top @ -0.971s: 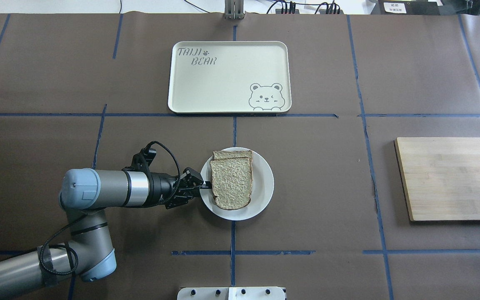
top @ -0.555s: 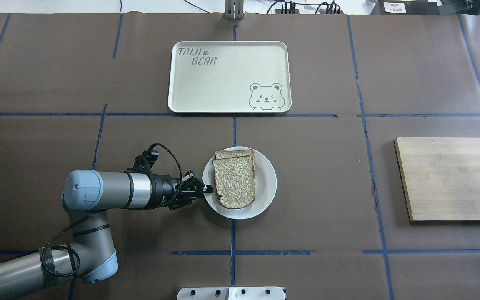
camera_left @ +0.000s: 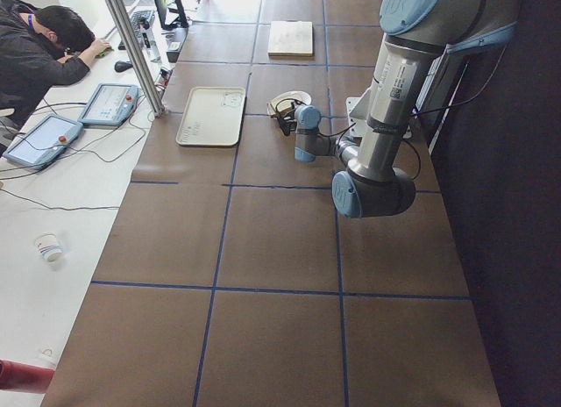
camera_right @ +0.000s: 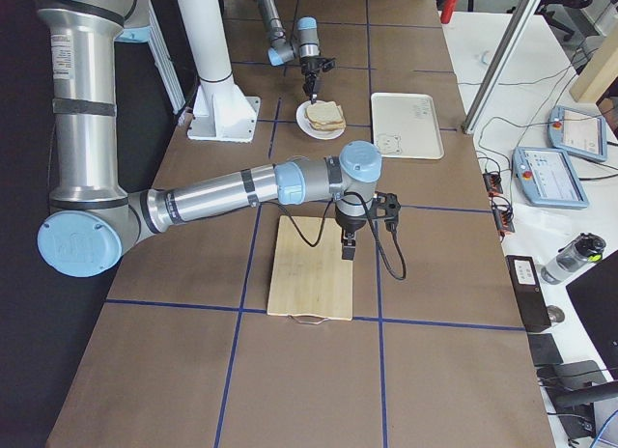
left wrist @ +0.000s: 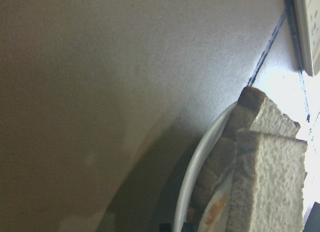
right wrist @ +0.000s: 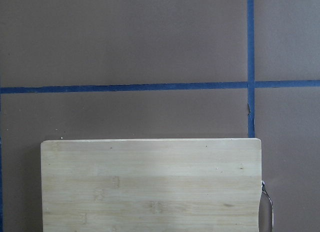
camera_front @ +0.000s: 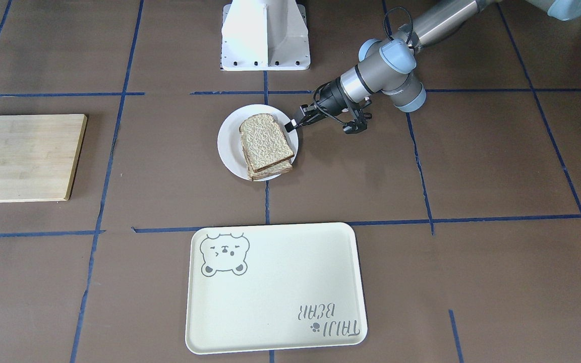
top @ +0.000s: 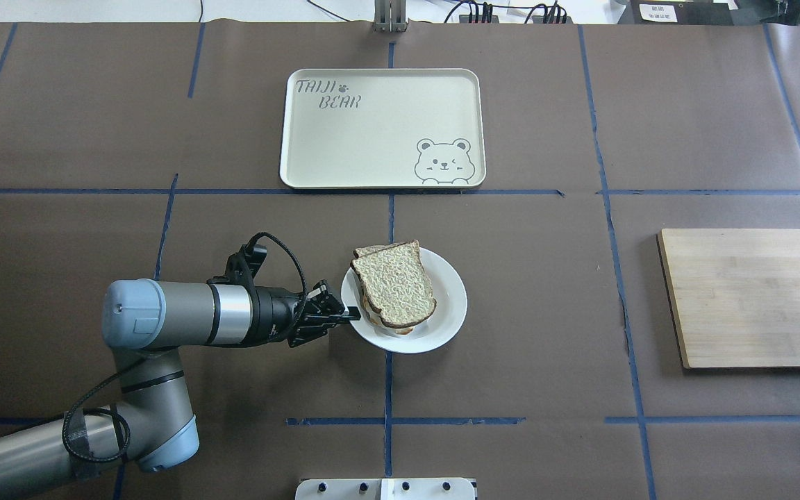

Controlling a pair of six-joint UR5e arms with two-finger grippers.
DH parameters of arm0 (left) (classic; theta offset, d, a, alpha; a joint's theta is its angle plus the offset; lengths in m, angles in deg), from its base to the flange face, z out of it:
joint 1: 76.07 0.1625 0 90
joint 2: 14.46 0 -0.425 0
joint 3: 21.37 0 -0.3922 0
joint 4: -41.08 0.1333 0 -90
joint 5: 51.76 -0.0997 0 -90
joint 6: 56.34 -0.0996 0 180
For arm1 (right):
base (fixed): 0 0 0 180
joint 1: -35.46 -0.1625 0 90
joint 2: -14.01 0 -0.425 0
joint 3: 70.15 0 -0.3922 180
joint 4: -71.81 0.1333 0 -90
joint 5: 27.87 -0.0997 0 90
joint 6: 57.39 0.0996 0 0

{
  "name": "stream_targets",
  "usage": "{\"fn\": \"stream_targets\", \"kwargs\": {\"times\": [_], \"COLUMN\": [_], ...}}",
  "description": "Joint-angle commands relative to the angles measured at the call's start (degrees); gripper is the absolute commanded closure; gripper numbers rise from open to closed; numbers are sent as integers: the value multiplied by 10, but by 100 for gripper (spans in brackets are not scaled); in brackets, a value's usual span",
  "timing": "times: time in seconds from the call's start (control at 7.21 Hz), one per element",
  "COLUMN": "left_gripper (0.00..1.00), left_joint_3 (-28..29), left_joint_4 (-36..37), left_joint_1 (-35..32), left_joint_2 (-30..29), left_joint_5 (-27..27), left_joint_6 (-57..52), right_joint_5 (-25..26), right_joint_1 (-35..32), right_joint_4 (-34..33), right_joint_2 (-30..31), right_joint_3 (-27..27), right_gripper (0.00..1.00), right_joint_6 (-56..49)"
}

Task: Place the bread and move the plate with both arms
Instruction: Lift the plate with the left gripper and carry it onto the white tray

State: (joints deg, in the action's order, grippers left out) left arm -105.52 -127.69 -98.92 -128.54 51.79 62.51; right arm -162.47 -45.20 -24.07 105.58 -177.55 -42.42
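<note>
At the rim of the plate (top: 450, 305), the left gripper (top: 354, 316) is clamped onto it, wrist slanting down

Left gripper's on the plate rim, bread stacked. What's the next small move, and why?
Probably ease the plate toward the tray, slow and level: the left gripper pinches just one side of its rim, and the top bread sits skewed on the stack, so it could slide.

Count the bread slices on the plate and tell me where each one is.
2. The top slice lies on the lower slice, both stacked on the plate. A third could hide between.
</note>
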Motion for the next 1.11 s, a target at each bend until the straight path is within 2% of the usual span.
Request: {"fn": "stream_targets", "kwargs": {"times": [0.0,0.42,0.83,0.97], "left_gripper": [100,100,100,100], "left_joint_3": [-14,-11,2,37], "left_joint_4": [-5,-6,-9,-19], "left_joint_1": [-10,-32,-39,-40], "left_joint_2": [0,-28,-61,-88], "left_joint_5": [0,-17,-122,-173], "left_joint_6": [2,3,5,5], "right_joint_5": [1,2,2,1], "right_joint_1": [-3,-9,-13,-13], "right_joint_4": [0,1,1,1], "right_joint_2": [1,5,8,9], "right_joint_3": [0,-1,-2,-4], "right_gripper": [1,1,1,1], "right_joint_6": [-1,-5,-5,-5]}}
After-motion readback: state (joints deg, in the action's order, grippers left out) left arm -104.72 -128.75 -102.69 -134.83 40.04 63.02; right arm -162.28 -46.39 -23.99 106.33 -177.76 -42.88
